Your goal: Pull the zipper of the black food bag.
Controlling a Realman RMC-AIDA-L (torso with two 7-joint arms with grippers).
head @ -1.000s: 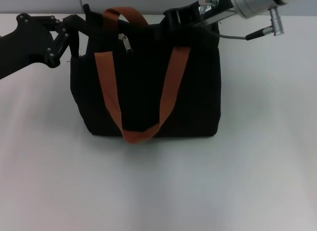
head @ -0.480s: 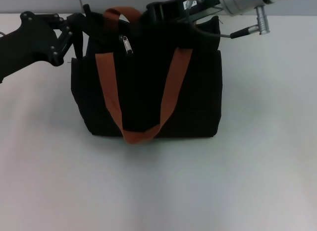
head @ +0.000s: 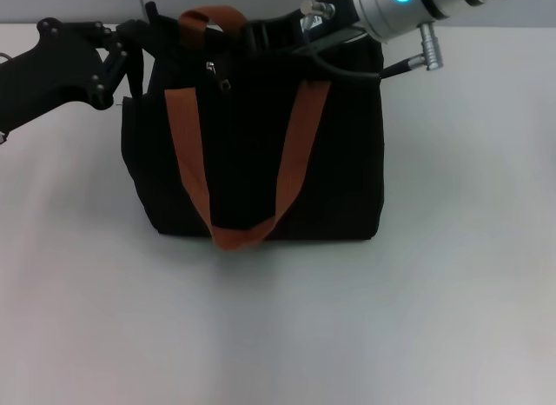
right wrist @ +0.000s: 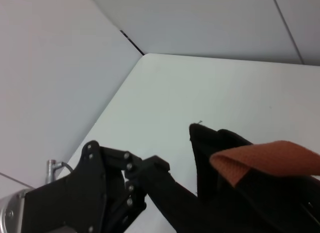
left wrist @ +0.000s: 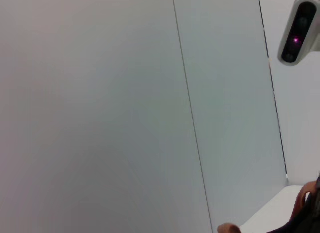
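Right gripper (head: 261, 33) sits at the top edge of the black food bag (head: 261, 162), just beside the back handle (head: 213, 19) and on the side of the pull tab toward the bag's right end; I cannot tell if its fingers are closed or apart, because they are dark against the dark fabric. I must not speak of any contact with the tab, since I do not see it.

Left gripper (head: 143, 42) is at the bag's upper left corner; from the head view it looks pinched on the fabric there, probably to hold the bag steady, but the fingers are not clear enough, so I cannot tell. In the right wrist view this same gripper (right wrist: 165, 188) appears against the bag's corner (right wrist: 210, 143), beside the orange handle.

The zipper (head: 221, 75) runs along the upper edge of the bag, so its long axis goes from the bag's left end to its right end; the silver pull tab hangs on the front face near the left end, just below and to the left of the right gripper. In my judgement the right arm is the nearer one for the pull, and the coming move depends on this: the tab lies slightly toward the left corner from the gripper, and the pull must follow the line of the top edge.

I count one bag, one zipper with one tab, two orange handles, two grippers; the bag stands upright on the white table (head: 434, 292).
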